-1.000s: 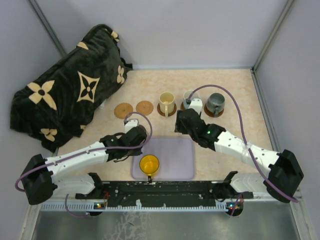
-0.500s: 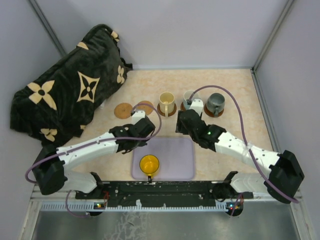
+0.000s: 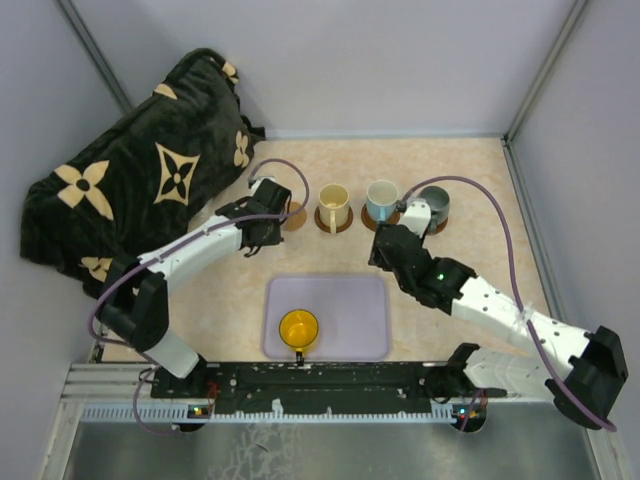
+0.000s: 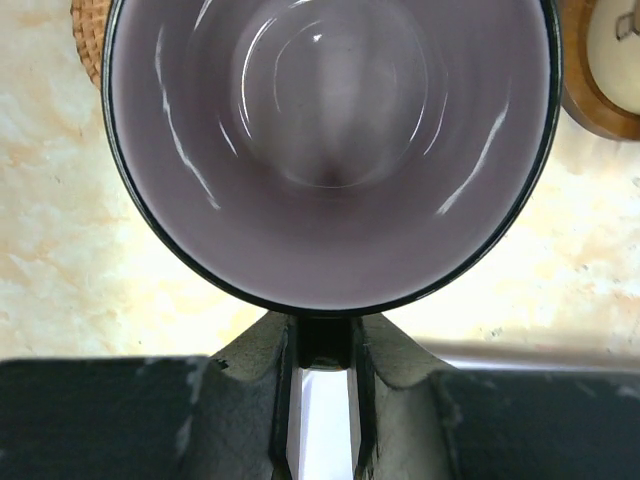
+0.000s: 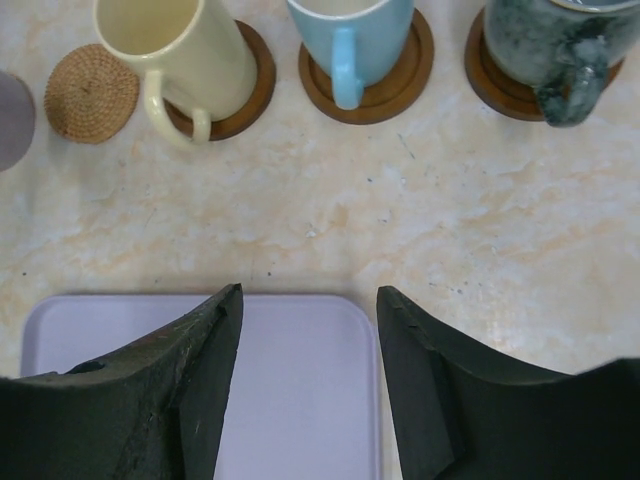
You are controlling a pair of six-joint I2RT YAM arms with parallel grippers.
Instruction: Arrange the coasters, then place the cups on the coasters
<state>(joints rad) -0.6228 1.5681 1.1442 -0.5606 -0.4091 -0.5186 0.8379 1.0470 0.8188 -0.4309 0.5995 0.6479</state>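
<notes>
Overhead, table [image 3: 470, 180]: marbled beige top, with a dark flower-patterned blanket [image 3: 140, 170] heaped at its far left.
Overhead, row of cups: cream cup [image 3: 333, 203], light-blue cup [image 3: 381, 197] and grey-green cup [image 3: 433, 206] stand side by side, each on one of the dark brown coasters [image 3: 338, 229].
Overhead, yellow cup [image 3: 298, 327]: upright on the near left part of the lavender tray [image 3: 345, 305].
Overhead, left gripper [image 3: 270, 205]: at the left end of the row, just beside a woven tan coaster [image 3: 294, 214]; what it carries is mostly hidden under it here.
Overhead, right gripper [image 3: 385, 252]: near the tray's far right corner, apart from the cups.
Left wrist, purple cup [image 4: 330, 130]: seen from above, mouth up, nothing inside it.
Left wrist, fingers [image 4: 283, 400]: closed on the purple cup's handle, clamping it from both sides.
Left wrist, surroundings: the tan coaster peeks past the rim at upper left; whether the cup rests on anything or hangs clear is hard to tell.
Right wrist, fingers [image 5: 200, 380]: spread apart with nothing between them, above the tray's far edge.
Right wrist, beyond: the three cups on their brown coasters, the tan coaster bare, and a sliver of the purple cup at the left edge.
</notes>
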